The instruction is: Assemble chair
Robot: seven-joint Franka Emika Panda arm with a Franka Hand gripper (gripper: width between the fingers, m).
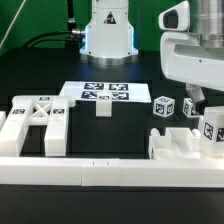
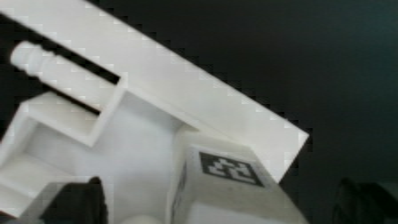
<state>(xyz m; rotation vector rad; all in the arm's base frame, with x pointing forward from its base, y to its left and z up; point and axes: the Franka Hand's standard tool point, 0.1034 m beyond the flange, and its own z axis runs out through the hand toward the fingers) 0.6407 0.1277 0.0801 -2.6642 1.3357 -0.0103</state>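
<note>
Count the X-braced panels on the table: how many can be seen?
1. The X-braced panel lies at the exterior view's left, left of the marker board. The arm covers some of the right side, so another may be hidden there.

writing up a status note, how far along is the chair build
Early. Done: one tagged leg stands in the seat's corner; the cross-braced panel lies by itself at the exterior view's left, and other tagged blocks stand loose at its right. In hand: the gripper hangs over a white part with a threaded peg, jaws spread, not clamping it. Left: joining nearly everything.
</note>
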